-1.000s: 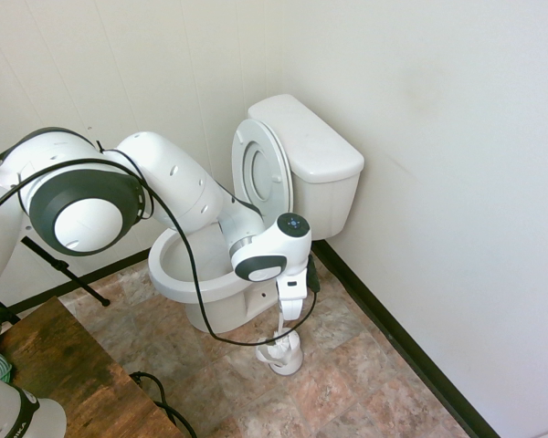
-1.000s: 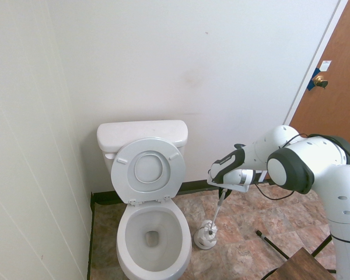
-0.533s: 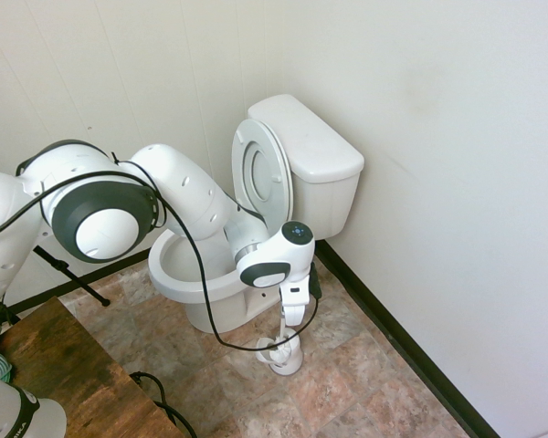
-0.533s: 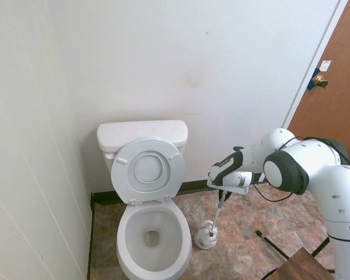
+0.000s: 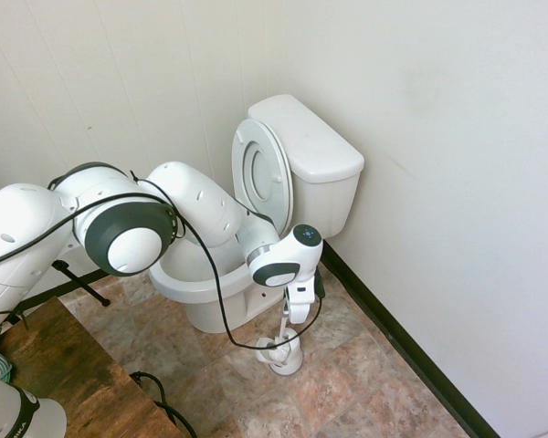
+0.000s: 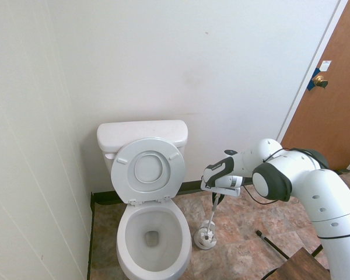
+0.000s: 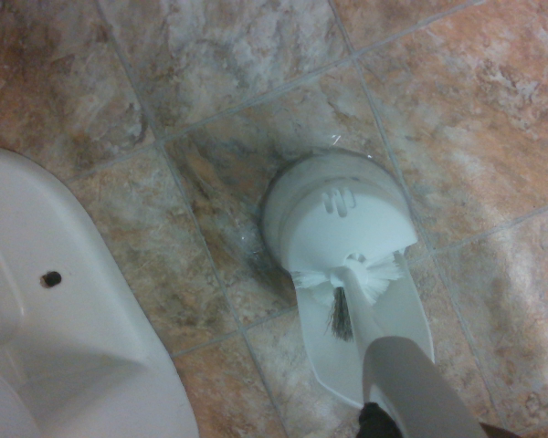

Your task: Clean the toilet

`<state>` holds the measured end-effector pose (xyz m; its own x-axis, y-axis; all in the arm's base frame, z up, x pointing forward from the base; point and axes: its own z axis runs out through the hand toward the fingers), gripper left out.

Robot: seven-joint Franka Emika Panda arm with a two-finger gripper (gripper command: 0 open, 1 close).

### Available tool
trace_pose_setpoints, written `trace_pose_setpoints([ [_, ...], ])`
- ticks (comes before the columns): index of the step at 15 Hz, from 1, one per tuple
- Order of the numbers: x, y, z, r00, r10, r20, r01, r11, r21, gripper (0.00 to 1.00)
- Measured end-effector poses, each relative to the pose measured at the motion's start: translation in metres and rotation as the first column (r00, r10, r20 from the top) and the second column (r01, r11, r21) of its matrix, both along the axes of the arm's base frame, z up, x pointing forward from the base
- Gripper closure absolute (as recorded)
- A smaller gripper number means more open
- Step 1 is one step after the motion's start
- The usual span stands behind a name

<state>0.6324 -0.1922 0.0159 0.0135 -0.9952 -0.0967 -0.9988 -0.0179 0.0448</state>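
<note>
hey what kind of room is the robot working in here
Most likely a bathroom: there's a white toilet with its lid up, a toilet brush in its white holder beside it, and a tiled-looking floor.

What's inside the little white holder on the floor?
The brush's bristly head is in the holder, with its handle sticking out. The holder's bottom can't be seen.

White rounded arm [image 5: 201, 203], dark grey joint bands, white round caps, blue-dotted dark disc [image 5: 307, 235]
</note>
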Motion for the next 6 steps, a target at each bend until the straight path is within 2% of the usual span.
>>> trace_pose_setpoints([
  [6, 0.016, -0.013, -0.017, 0.999, -0.008, -0.042, 0.009, 1.0, 0.016, 1.0],
])
